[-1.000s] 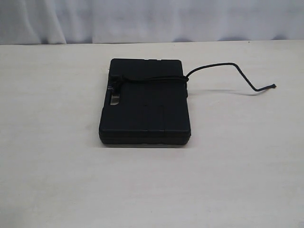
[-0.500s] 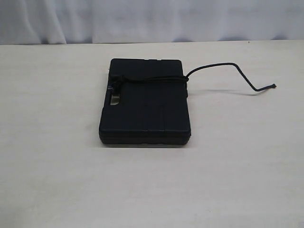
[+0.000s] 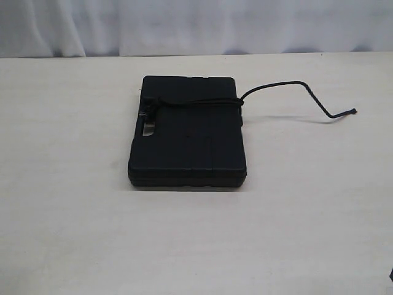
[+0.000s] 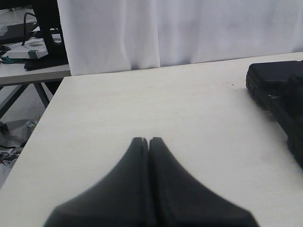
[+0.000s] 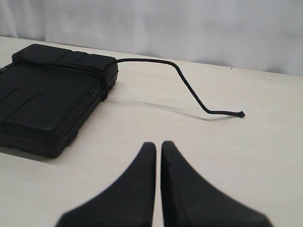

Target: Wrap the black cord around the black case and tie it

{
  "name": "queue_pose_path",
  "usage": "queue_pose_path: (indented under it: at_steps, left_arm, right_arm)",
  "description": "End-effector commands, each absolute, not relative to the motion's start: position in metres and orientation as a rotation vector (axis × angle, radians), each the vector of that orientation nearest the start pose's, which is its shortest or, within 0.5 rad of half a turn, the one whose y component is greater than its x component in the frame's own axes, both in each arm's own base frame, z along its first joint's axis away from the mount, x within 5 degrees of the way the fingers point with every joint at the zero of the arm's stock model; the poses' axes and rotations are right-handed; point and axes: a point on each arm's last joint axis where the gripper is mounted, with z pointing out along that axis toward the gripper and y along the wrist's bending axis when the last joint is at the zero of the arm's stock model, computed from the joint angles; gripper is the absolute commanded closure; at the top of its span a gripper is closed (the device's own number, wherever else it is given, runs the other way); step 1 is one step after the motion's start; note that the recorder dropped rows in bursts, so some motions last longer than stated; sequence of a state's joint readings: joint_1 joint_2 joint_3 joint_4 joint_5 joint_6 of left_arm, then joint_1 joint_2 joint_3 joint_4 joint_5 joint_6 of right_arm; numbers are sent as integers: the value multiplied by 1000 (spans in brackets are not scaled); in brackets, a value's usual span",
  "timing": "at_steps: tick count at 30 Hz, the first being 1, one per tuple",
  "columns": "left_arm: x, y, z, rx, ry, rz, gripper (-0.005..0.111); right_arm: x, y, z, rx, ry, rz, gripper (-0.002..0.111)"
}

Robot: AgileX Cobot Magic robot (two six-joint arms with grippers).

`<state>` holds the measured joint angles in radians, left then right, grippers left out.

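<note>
Lying flat near the middle of the pale table (image 3: 73, 215), the black case (image 3: 187, 138) is seen with its handle slot (image 3: 149, 128) on the exterior view's left side. The black cord (image 3: 196, 102) is drawn across the case's top face towards its far end, and a bunched knot is seen beside the handle slot. From the case's right edge the free tail is lifted in an arc clear of the table, then bent down to a small tip (image 3: 354, 111) well apart from the case.

The left gripper (image 4: 149, 140) is held over bare table with its fingertips pressed together, nothing being clamped between them; one corner of the case is caught at the edge of its view. The right gripper (image 5: 158, 144) is likewise closed on nothing, only a thin slit being left between the fingers, and it is kept apart from case and cord.

The table is backed by a white curtain (image 3: 184, 24), and beyond the table's edge a second table (image 4: 28, 71) with clutter is glimpsed.
</note>
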<state>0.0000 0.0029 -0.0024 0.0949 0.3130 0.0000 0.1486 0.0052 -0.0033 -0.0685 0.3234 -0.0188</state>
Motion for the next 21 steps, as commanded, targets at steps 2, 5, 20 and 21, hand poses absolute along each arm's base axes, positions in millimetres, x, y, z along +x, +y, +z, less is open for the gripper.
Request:
queue_pose_path:
  at_steps: [2,5,20,21]
  left_arm:
    - [54,3,186,63,1789,94,107]
    - [54,3,186,63,1789,94,107]
    - [54,3,186,63,1789,94,107]
    - [54,3,186,63,1789,94,107]
  right_arm:
    - [53,6,182,-160,1821,46,104]
    - [53,6,182,-158,1821,48,104]
    - [53,6,182,-154,1821,52,104]
    - [53,6,182,-154,1821,52,104]
